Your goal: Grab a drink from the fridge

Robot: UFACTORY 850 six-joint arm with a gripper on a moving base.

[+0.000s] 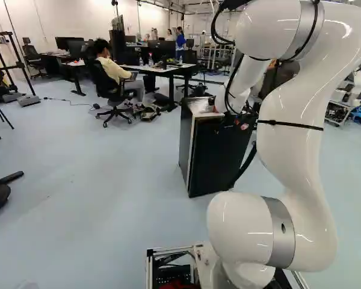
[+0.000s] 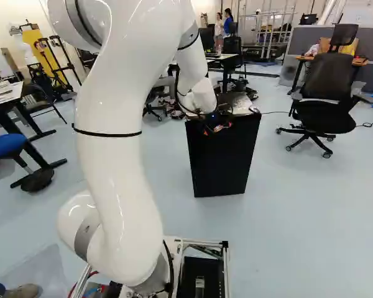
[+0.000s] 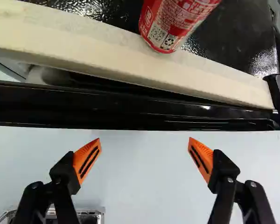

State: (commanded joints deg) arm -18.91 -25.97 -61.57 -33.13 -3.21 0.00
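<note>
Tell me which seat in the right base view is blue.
The blue seat is at that view's left edge, by the white-topped table; the large office chair at the right is black.

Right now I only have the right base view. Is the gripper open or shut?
Observer: Open, per the wrist view; the gripper has nothing between its fingers.
Operator: Is there a drink on top of the fridge?
Observer: Yes, a red can stands on the dark top, just behind the pale front strip.
Operator: Have the fingertips passed the door's top edge in the wrist view?
Observer: No, they show short of that black edge, against the pale floor.
</note>
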